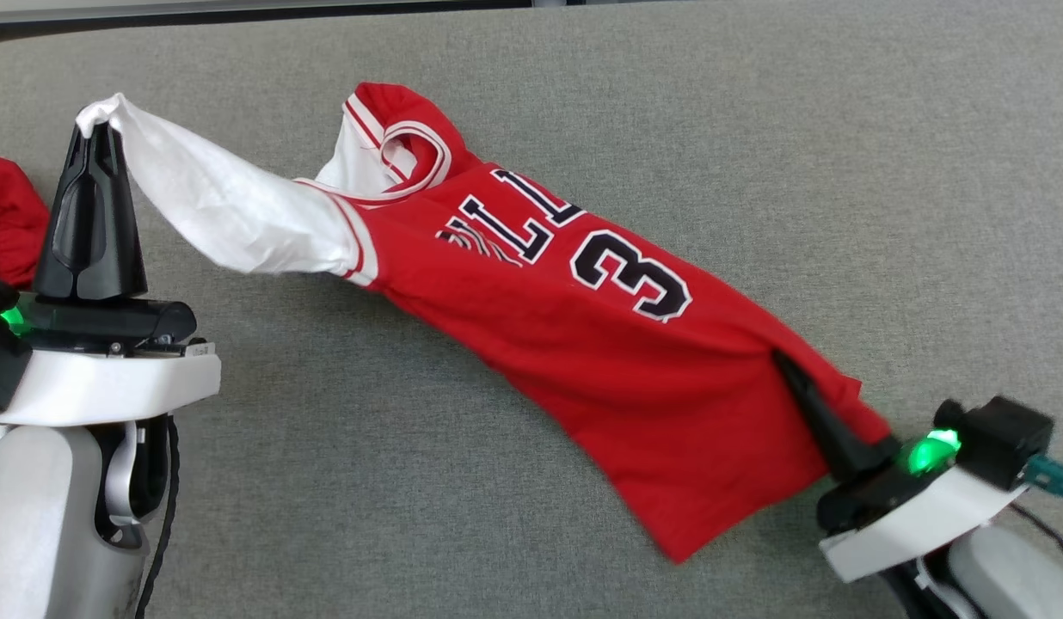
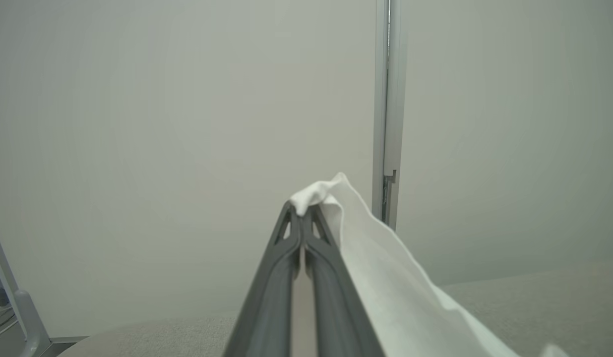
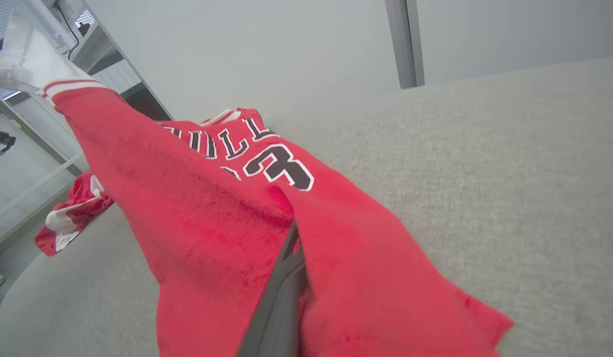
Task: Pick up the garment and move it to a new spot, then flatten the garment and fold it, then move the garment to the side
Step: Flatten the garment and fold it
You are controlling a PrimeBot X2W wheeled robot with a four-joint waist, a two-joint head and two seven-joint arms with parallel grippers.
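I find a grey cloth-covered counter (image 1: 798, 129) before me, evenly lit. Behind it stands a plain pale wall (image 2: 162, 124), divided by one upright metal strip (image 2: 386, 99).

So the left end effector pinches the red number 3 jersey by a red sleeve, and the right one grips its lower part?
No: the left wrist view shows the pinched sleeve is white fabric, not red. The left end effector holds its tip; the right end effector grips the lower part of the red jersey.
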